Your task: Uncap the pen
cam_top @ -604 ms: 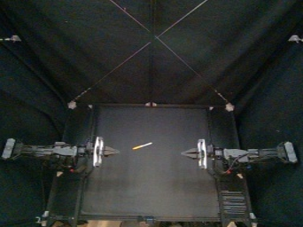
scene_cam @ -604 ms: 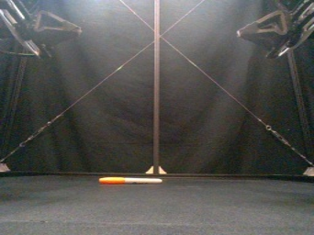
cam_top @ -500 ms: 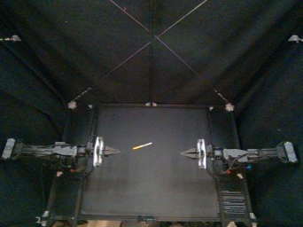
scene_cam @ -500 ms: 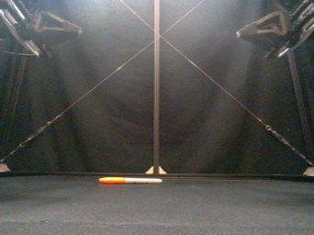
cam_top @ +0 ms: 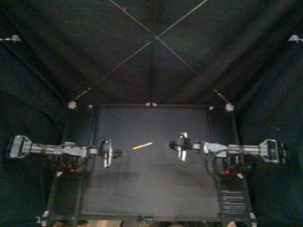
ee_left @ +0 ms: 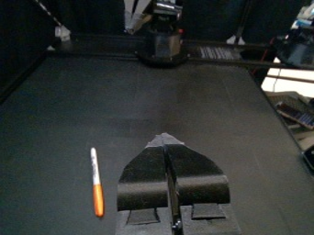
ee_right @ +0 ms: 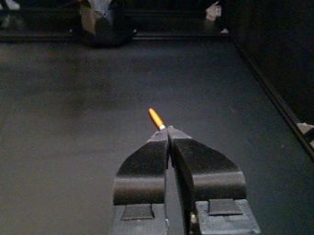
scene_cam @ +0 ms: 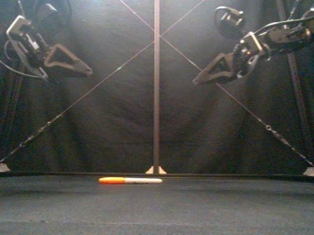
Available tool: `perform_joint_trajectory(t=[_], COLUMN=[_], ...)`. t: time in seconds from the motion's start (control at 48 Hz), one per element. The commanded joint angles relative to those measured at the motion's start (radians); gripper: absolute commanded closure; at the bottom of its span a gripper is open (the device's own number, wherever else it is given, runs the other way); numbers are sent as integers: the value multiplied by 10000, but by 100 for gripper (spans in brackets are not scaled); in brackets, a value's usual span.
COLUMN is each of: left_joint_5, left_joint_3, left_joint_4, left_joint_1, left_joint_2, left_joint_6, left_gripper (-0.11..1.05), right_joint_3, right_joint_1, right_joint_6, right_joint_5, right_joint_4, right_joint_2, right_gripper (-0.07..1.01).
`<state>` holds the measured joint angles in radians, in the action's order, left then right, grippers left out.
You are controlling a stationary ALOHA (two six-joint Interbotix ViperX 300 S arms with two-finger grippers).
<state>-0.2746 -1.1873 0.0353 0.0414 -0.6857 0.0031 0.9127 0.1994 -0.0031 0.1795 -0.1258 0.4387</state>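
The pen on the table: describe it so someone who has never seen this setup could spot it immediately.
Start at the small black table inside the curtained booth. Near its middle, below and between the left gripper and the right gripper, lies the pen, flat and slightly slanted. It is the only loose thing there: a thin stick, orange at one end, white along the rest.

The pen (scene_cam: 130, 180) looks smooth plastic — faintly glossy — and the table (scene_cam: 221, 211) matt, slightly textured.

Lighting: dim booth; overhead glow washes back curtain (scene_cam: 110, 92); table (scene_cam: 233, 209) faintly sheened; pen (scene_cam: 128, 180) bright, its shadow perhaps faint beneath.
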Motion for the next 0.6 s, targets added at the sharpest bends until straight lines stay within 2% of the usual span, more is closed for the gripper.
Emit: perform_joint_trajectory(t=[0.021,0.292,0.479,0.604], left_joint_5=[61,1150,1672,1856], left_joint_3=[261,138,-31,-123], left_joint_4=[15,15,46,46], left_joint_1=[31,61,199,322], left_joint_2=[322,414,414,414], left_joint_6=[0,0,-15,31], left_gripper=[94,94,94,94], right_joint_3=[-951,-2823,-4264,-5016], right_joint_1=[77,261,399,506], right_joint_6=[15,0,-15,-15], right_joint_5=[-184,-874,-1963,-2869], right_joint_4=[-353,-614,-706,-644], right_joint_2=[-1135,-4157,-5722,-6305], right_gripper=[87,68,49,34])
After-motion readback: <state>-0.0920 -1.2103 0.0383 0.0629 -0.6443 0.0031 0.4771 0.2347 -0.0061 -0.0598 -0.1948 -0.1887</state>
